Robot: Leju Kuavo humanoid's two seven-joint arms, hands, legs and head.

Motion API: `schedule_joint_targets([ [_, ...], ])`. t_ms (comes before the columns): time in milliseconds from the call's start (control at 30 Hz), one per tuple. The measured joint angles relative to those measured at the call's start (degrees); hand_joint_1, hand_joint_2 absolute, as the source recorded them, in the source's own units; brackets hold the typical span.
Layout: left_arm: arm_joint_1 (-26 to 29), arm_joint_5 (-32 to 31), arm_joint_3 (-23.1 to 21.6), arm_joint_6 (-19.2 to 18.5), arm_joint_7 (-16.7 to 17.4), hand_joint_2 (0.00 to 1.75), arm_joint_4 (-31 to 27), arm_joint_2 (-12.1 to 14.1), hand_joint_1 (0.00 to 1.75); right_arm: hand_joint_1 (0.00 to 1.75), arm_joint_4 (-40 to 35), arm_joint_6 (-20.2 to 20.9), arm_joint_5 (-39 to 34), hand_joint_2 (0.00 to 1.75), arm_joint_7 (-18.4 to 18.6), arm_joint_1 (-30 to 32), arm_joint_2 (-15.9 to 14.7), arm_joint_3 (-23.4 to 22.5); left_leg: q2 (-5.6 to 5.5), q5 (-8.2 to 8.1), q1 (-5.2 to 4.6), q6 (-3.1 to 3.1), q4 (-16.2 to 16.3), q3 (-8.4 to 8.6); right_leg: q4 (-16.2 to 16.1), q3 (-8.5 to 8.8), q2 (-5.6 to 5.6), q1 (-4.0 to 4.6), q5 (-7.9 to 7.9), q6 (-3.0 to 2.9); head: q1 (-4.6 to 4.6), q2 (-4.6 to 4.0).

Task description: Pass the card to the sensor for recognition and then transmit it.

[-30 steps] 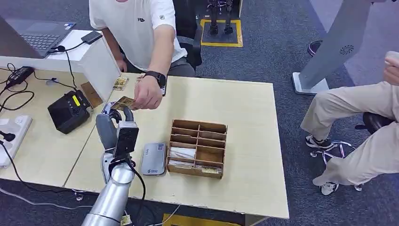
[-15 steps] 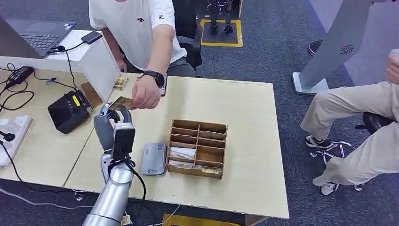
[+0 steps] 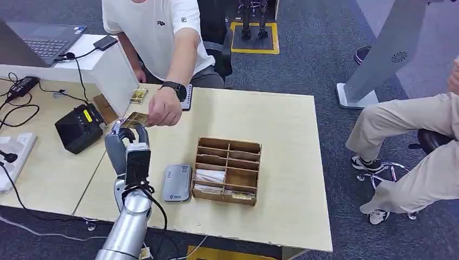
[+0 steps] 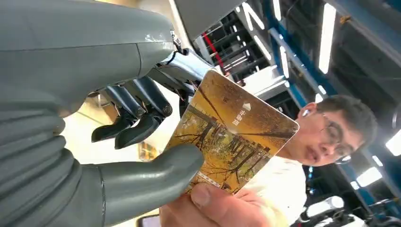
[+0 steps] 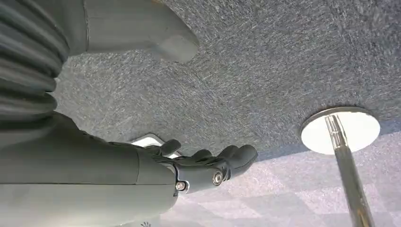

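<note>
Left of centre in the head view, the card (image 3: 135, 119) is being pinched by the left hand (image 3: 126, 142) and gripped by a person's hand (image 3: 164, 112); the right hand (image 5: 208, 165) is being held released.

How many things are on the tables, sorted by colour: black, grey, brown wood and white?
Black: 3, the black box device, the black power brick, the black phone
Grey: 2, the grey card reader, the grey laptop
Brown wood: 1, the wooden divided box
White: 1, the white power strip
Total: 7
</note>
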Motion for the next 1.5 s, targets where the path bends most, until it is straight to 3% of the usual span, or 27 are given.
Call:
schedule_joint_targets([
  [433, 0.84, 1.14, 0.26, 0.00, -4.46, 1.75, -2.49, -0.79, 1.75, 0.00, 0.17, 0.00, 0.04, 1.75, -1.05, 0.00, 0.00, 0.00, 0.00, 0.00, 0.00, 0.00, 0.00, 0.00, 0.00, -0.02, 0.00, 0.00, 0.00, 0.00, 0.00, 0.00],
  [1100, 3.72, 3.01, -6.53, 0.02, -5.10, 1.75, -11.19, 0.72, 1.75, 0.00, 0.26, 0.00, 0.59, 1.75, -1.18, -0.01, 0.00, 0.00, 0.00, -0.02, 0.00, 0.03, 0.00, -0.02, -0.01, -0.02, -0.01, 0.00, -0.01, 0.01, -0.02, 0.00],
  [1233, 3.77, 0.96, -7.04, 0.02, -3.89, 1.75, -11.21, 0.92, 1.75, 0.00, 0.26, 0.00, 0.98, 1.75, -1.14, -0.01, 0.00, 0.00, 0.00, -0.02, 0.00, 0.02, 0.00, -0.02, 0.00, -0.02, -0.02, 0.00, 0.00, 0.01, 0.00, 0.00],
  [1433, 3.75, 0.55, -7.04, 0.02, 1.12, 1.75, -10.63, 1.18, 1.75, 0.00, 0.22, 0.00, 0.20, 1.75, -0.26, 0.00, 0.00, 0.00, 0.01, -0.01, -0.01, 0.02, 0.00, 0.00, 0.00, -0.02, -0.01, 0.00, 0.00, 0.00, -0.02, 0.00],
  [1467, 3.69, 0.53, -7.04, 0.02, 2.28, 1.75, -10.23, 1.25, 0.00, 0.00, 0.20, 0.00, 0.13, 1.75, -0.04, 0.00, 0.00, 0.00, 0.00, -0.01, -0.01, 0.02, 0.00, 0.00, 0.00, -0.02, -0.01, 0.00, 0.00, 0.00, 0.00, 0.00],
  [1500, 3.59, 0.52, -7.04, 0.02, 3.48, 1.75, -9.75, 1.35, 0.00, 0.00, 0.20, 0.00, 0.11, 1.75, 0.04, 0.00, 0.00, 0.00, 0.00, -0.01, -0.01, 0.02, 0.00, 0.00, 0.00, -0.02, -0.01, 0.00, 0.00, 0.00, -0.02, 0.00],
])
